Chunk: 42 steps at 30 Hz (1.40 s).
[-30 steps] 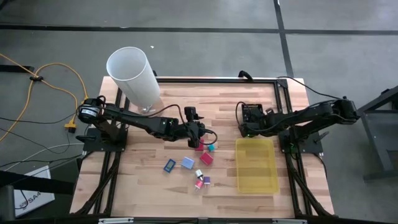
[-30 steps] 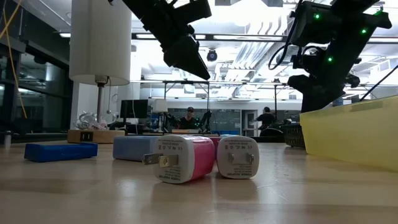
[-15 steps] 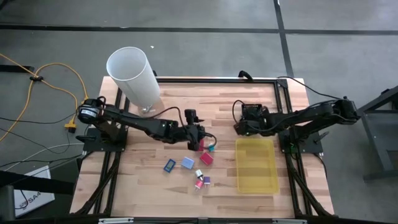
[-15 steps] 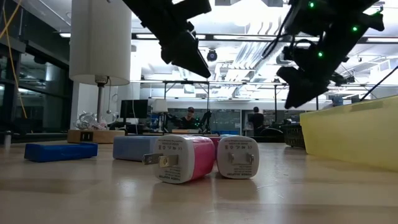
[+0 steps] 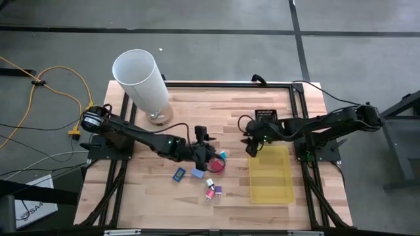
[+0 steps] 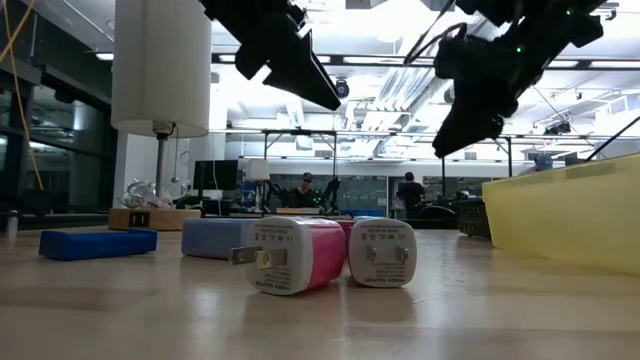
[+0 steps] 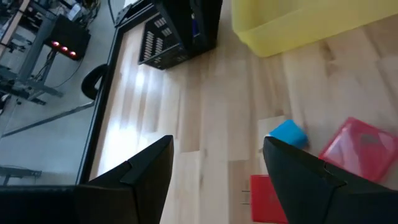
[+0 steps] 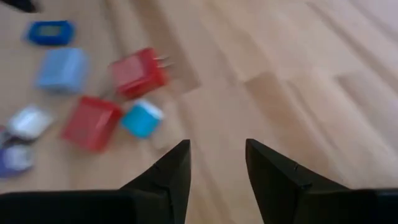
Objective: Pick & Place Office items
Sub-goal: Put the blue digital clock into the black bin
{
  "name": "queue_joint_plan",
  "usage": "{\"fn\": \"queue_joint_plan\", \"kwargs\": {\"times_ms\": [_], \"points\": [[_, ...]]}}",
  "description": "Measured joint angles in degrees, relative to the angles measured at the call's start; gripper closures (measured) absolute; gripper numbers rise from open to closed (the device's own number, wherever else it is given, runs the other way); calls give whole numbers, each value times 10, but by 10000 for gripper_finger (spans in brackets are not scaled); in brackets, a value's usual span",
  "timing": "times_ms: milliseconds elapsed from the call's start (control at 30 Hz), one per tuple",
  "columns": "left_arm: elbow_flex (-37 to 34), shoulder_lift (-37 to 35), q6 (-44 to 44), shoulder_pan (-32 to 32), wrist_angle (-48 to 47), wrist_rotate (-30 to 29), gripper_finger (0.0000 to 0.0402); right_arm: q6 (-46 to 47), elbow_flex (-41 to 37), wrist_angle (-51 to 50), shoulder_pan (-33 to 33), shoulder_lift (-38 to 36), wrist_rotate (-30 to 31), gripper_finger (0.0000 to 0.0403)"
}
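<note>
The office items lie loose on the wooden table, left of the yellow tray [image 5: 270, 176]: a blue block [image 5: 178, 174], a light-blue block [image 5: 197, 173], a red piece [image 5: 217, 164], a cyan block [image 5: 224, 155], and small white and pink plugs [image 5: 210, 189]. Up close, the pink-and-white plug [image 6: 292, 254] and a white plug [image 6: 381, 252] rest on their sides. My left gripper [image 5: 210, 156] hovers open above the red and cyan pieces [image 7: 287, 132]. My right gripper [image 5: 250, 149] hangs open at the tray's far left corner, its fingers [image 8: 273, 168] aimed at the cluster.
A tall white cylinder [image 5: 140, 81] stands at the far left on a round base. The tray's wall [image 6: 560, 215] rises at the right. Bare wood lies between the cluster and the tray [image 8: 292, 93] and along the far edge.
My left gripper has swung toward the table's near edge, over the red and cyan pieces, still open. My right gripper has risen a little, moved toward the table's left and turned and tipped, now pointing at the cluster. No item has moved.
</note>
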Motion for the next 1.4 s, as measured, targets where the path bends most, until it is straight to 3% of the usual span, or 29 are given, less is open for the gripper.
{"fn": "queue_joint_plan", "kwargs": {"times_ms": [167,633,1400], "points": [[0,0,-25,-16,-4,0,163,-52,0,37,35,0,-24,263],[0,0,-129,-61,-12,0,163,-90,0,69,173,0,92,263],[0,-6,-388,-169,-147,2,163,-85,0,84,198,0,88,263]]}}
